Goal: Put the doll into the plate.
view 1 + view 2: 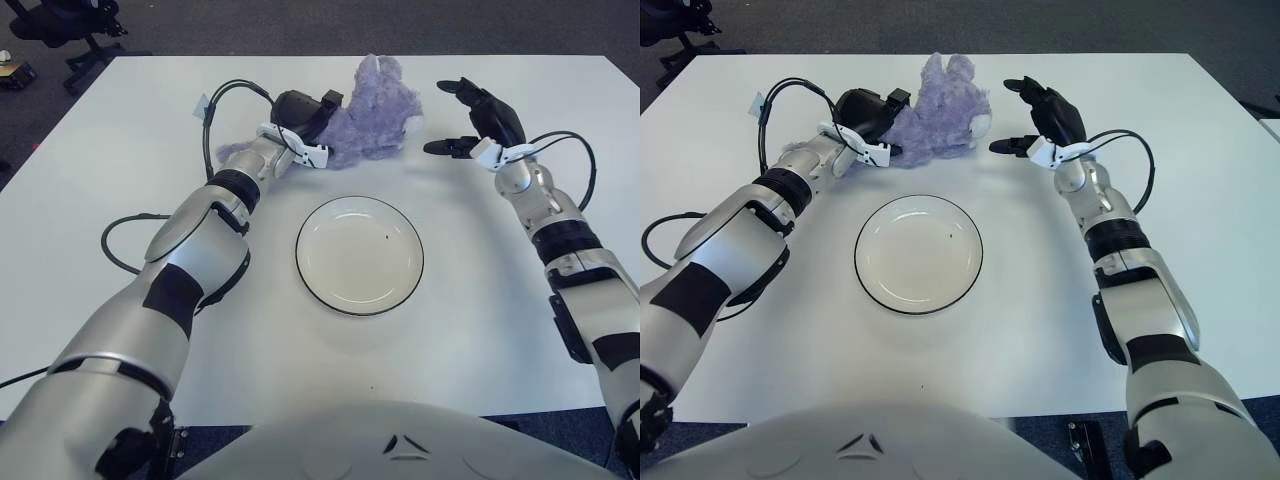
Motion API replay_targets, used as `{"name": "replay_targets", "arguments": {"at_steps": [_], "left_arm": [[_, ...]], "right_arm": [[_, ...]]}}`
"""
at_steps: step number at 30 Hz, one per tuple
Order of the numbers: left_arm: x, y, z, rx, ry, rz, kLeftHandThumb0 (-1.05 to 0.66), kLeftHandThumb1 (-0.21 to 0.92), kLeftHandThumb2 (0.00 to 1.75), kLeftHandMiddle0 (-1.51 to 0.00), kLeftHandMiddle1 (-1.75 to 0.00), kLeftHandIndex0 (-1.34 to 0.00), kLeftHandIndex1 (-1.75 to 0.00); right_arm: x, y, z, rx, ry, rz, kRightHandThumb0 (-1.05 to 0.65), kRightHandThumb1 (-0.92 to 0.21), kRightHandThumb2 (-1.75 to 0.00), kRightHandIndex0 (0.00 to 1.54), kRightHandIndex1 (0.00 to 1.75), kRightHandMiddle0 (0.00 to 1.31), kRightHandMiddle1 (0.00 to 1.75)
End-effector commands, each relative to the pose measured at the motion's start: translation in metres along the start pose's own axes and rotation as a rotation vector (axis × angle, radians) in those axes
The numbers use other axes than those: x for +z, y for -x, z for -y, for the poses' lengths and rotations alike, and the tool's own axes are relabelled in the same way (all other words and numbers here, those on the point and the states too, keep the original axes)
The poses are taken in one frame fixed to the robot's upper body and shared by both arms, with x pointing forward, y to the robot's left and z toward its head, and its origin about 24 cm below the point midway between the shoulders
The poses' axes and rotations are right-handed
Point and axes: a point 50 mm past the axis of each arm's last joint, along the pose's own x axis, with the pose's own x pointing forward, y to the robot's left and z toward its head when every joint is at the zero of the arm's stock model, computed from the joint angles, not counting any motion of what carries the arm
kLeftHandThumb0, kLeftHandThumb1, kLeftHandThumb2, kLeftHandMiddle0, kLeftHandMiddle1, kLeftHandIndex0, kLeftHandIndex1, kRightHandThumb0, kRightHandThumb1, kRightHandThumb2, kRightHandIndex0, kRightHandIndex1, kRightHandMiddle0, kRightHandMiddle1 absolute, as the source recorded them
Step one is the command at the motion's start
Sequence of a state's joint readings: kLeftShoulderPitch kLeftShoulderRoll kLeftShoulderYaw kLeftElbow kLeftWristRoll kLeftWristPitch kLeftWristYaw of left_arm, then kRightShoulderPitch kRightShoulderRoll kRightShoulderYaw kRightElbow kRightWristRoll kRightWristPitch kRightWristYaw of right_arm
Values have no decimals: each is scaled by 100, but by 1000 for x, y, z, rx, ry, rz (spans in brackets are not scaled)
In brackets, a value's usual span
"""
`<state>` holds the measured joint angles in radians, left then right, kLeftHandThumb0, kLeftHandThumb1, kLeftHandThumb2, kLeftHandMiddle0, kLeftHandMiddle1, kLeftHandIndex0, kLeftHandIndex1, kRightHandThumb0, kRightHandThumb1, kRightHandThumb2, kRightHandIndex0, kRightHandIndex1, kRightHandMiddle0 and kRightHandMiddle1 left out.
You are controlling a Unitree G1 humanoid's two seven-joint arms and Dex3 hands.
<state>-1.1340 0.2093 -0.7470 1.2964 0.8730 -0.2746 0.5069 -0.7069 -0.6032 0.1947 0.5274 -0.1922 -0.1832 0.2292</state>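
Note:
A purple plush doll [375, 110] lies at the far middle of the white table [480, 330]. My left hand [308, 112] reaches across to the doll's left side, and its black fingers are curled into the plush. Part of the doll [235, 152] sticks out under my left wrist. My right hand [455, 118] is just right of the doll with its fingers spread, and a small gap separates it from the plush. A white plate [360, 260] with a dark rim sits empty at the table's middle, nearer to me than the doll.
A black cable [115, 245] loops over the table by my left arm, and another cable arcs above my left wrist [235, 88]. A black office chair [70, 25] stands on the floor beyond the far left corner.

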Motion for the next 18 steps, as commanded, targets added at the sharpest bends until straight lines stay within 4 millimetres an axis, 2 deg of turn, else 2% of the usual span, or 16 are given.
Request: {"name": "replay_targets", "arguments": {"at_steps": [1, 4, 14, 18], "left_arm": [[-16, 6, 2, -32, -101, -25, -41, 47, 112, -81, -175, -49, -175], [-16, 6, 2, -28, -113, -23, -42, 46, 112, -81, -175, -49, -175], [-26, 7, -11, 97, -487, 87, -42, 46, 112, -78, -175, -49, -175], [-36, 13, -23, 243, -631, 148, -41, 47, 112, -77, -175, -48, -175]], "right_arm": [[3, 14, 24, 91, -53, -5, -83, -85, 0, 11, 0, 16, 5], [5, 18, 29, 118, -50, 9, -85, -86, 0, 11, 0, 16, 4], [-2, 23, 35, 152, -122, -114, -85, -86, 0, 9, 0, 15, 3], [-5, 22, 35, 159, -178, -126, -83, -86, 0, 9, 0, 16, 3]]}}
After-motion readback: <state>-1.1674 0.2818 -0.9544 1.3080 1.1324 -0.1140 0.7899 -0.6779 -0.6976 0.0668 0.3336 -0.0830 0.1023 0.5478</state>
